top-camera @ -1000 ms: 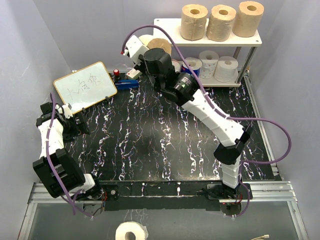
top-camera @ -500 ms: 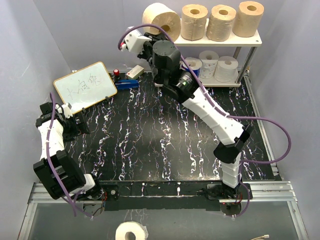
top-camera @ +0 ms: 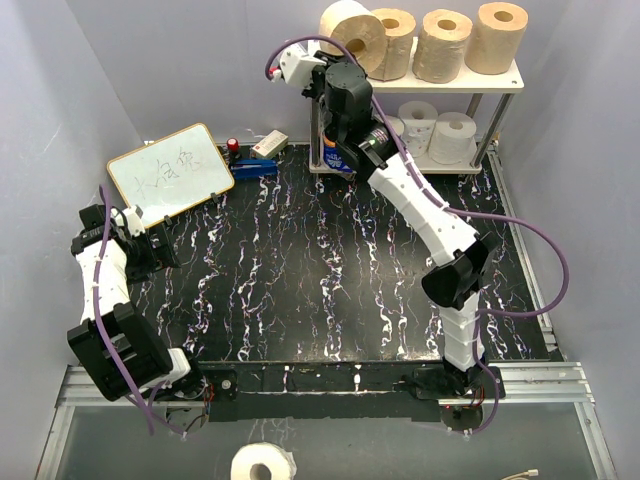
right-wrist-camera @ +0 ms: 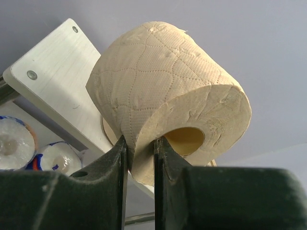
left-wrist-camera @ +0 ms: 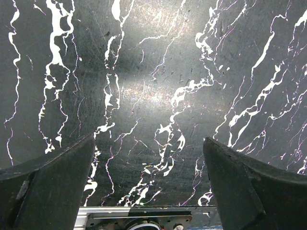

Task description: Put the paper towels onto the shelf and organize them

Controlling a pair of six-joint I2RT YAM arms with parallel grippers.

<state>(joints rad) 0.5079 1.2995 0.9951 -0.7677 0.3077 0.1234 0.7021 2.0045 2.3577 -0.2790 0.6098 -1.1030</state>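
Since the frame half a second earlier, the right arm has carried the held tan roll [top-camera: 348, 27] rightward, from beyond the shelf's left end to a place over the left end of the cream top board, at the upper middle of the top view. The right fingers [right-wrist-camera: 140, 144] are closed tightly on the roll's wall, one against the outer paper and the other at the mouth of the hollow core; the roll lies on its side. Whether it touches the shelf [top-camera: 480, 83] cannot be told. Three more tan rolls [top-camera: 444, 45] stand upright in a row on the top board, the nearest just beside the held one. Two white rolls [top-camera: 437, 127] stand on the lower board, and the right wrist view shows two blue-wrapped rolls [right-wrist-camera: 56, 160] below the board's edge at lower left. At the left of the top view, beside the writing board [top-camera: 170, 172], the left fingers [left-wrist-camera: 148, 143] are spread wide over the black marbled counter [left-wrist-camera: 153, 72], holding nothing.
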